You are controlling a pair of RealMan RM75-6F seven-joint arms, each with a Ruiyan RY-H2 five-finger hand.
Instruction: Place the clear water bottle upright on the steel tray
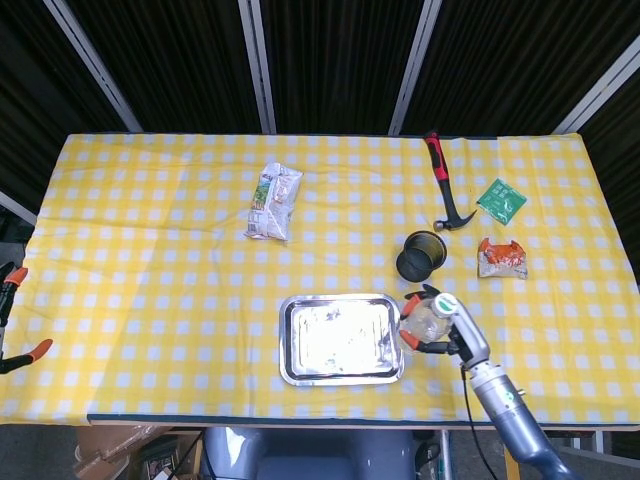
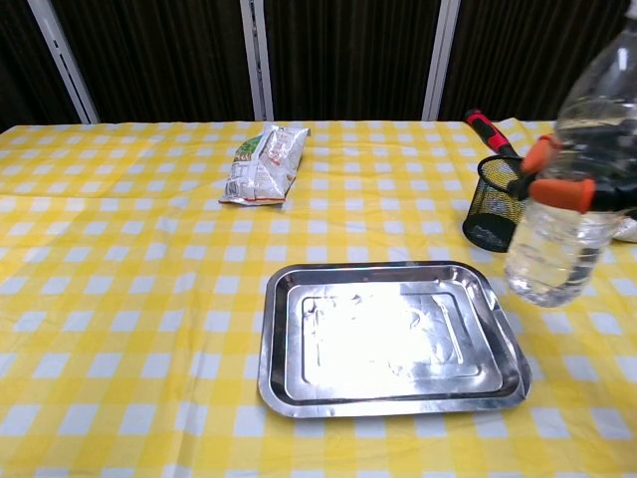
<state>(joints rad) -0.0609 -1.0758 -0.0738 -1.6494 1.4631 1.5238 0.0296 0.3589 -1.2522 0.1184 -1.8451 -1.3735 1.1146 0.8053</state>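
Right hand (image 1: 447, 325) gripped clear water bottle (image 2: 572, 189), fingers (image 2: 557, 189) wrapped round its middle. Bottle held upright in air, just beyond right edge of steel tray (image 2: 383, 398), near mesh pen cup (image 2: 495, 214). Left hand (image 1: 12, 330) at desk's far left edge; fingers spread wide open.

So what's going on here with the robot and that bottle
The robot's right hand is holding a clear water bottle upright in the air, just past the right edge of the steel tray. The bottle is not on the tray, which has nothing on it. The left hand is only partly visible at the table's left edge, well away from the action. A black mesh cup, a hammer and some snack packets lie untouched on the yellow checked cloth.
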